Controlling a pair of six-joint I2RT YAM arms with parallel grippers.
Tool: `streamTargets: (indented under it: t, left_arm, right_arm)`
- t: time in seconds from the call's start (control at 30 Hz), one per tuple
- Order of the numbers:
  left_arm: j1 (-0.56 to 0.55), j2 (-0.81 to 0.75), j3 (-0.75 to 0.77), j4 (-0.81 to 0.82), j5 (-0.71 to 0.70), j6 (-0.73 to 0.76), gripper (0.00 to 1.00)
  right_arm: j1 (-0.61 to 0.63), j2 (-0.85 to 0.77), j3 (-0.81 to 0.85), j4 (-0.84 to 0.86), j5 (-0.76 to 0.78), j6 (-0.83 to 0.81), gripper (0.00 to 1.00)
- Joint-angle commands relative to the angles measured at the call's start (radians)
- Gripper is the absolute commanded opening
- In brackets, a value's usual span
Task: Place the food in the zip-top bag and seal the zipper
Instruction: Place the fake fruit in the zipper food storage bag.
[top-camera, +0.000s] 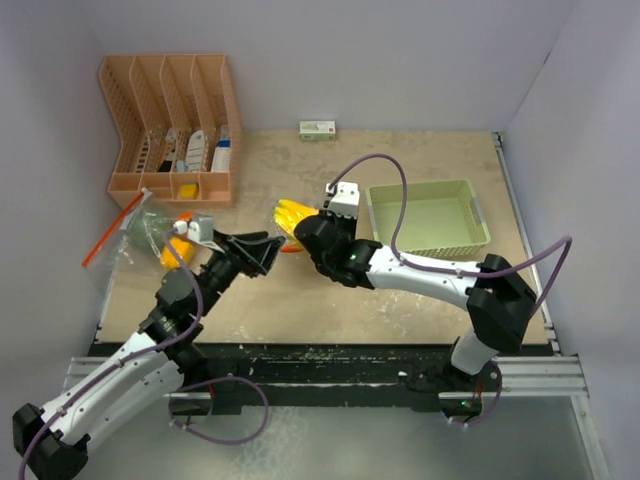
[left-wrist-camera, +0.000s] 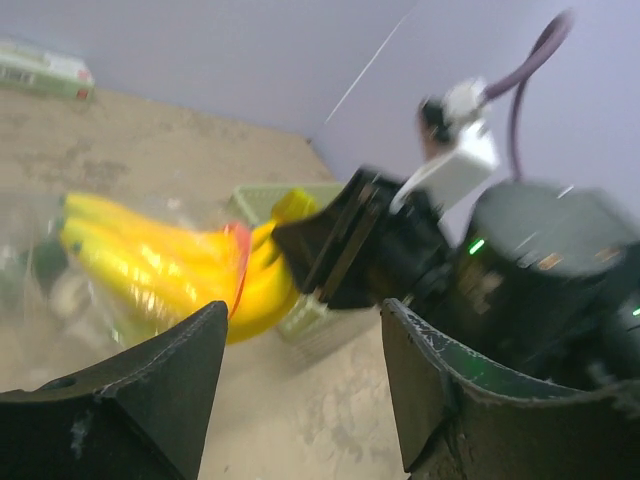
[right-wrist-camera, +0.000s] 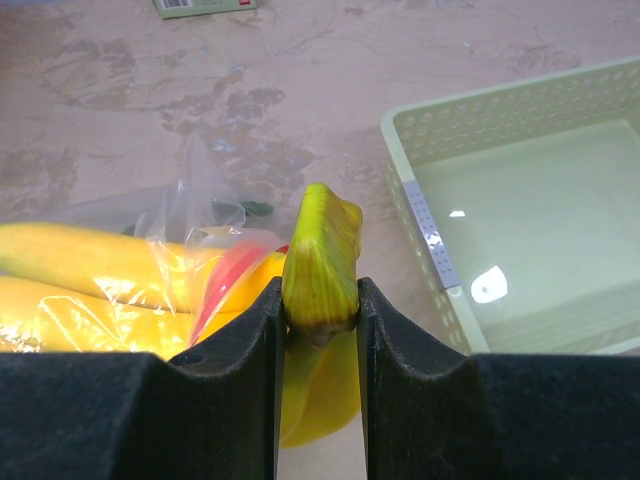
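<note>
table (top-camera: 400, 300): beige, mottled top | far-left corner: peach slotted rack (top-camera: 170, 120) | far edge, middle: small white-and-green box (top-camera: 318, 129) | right side: pale green tray (top-camera: 432, 249) | left edge: clear zip-top bag (top-camera: 135, 232), red strip, just in front of rack

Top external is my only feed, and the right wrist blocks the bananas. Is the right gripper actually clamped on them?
Observer: Yes. The right gripper is shut on the banana bunch at its green-yellow stem.
Operator: Are they in the bag yet?
Observer: Partly, it seems. The clear bag and its red zipper strip lie across the fruit, and the stem is outside.
Operator: And the left gripper?
Observer: The left gripper is open, jaws apart with nothing between them.
</note>
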Motion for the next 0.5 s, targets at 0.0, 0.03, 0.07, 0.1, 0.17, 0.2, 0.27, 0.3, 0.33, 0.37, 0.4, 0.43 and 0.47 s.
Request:
streamTargets:
  t: [0.0, 0.03, 0.07, 0.1, 0.17, 0.2, 0.27, 0.3, 0.33, 0.37, 0.4, 0.43, 0.47]
  left_arm:
    - [-0.003, 0.002, -0.119, -0.017, -0.009, 0.012, 0.66]
    - [-0.002, 0.010, -0.129, -0.016, -0.017, 0.013, 0.66]
    - [-0.003, 0.019, -0.139, -0.009, -0.021, 0.014, 0.65]
    - [-0.003, 0.031, -0.150, 0.007, -0.021, 0.011, 0.65]
    - [-0.003, 0.049, -0.180, 0.055, -0.010, -0.003, 0.63]
    - [-0.003, 0.054, -0.205, 0.084, -0.004, -0.010, 0.62]
    - [-0.003, 0.049, -0.230, 0.116, 0.005, -0.019, 0.59]
    - [-0.003, 0.045, -0.237, 0.115, 0.002, -0.024, 0.58]
    - [-0.003, 0.044, -0.244, 0.111, -0.009, -0.036, 0.58]
    - [-0.003, 0.050, -0.252, 0.117, -0.025, -0.048, 0.58]
    - [-0.003, 0.061, -0.263, 0.129, -0.050, -0.060, 0.57]
    - [-0.003, 0.081, -0.272, 0.146, -0.085, -0.081, 0.57]
    - [-0.003, 0.104, -0.281, 0.184, -0.132, -0.105, 0.57]
  right_arm:
    - [-0.006, 0.020, 0.123, 0.023, 0.037, -0.001, 0.00]
    - [-0.008, 0.023, 0.140, 0.032, 0.037, -0.020, 0.00]
    - [-0.012, 0.025, 0.152, 0.048, 0.036, -0.039, 0.00]
    - [-0.017, 0.029, 0.163, 0.063, 0.032, -0.059, 0.00]
    - [-0.028, 0.044, 0.194, 0.078, 0.025, -0.087, 0.00]
    - [-0.032, 0.054, 0.204, 0.079, 0.023, -0.095, 0.00]
    - [-0.043, 0.073, 0.234, 0.079, 0.021, -0.109, 0.00]
    - [-0.048, 0.079, 0.245, 0.079, 0.018, -0.116, 0.00]
    - [-0.052, 0.083, 0.253, 0.079, 0.014, -0.120, 0.00]
    - [-0.052, 0.084, 0.258, 0.085, 0.011, -0.126, 0.00]
    - [-0.052, 0.082, 0.261, 0.092, 0.007, -0.134, 0.00]
    - [-0.052, 0.080, 0.262, 0.096, 0.003, -0.136, 0.00]
    - [-0.052, 0.078, 0.263, 0.101, -0.001, -0.140, 0.00]
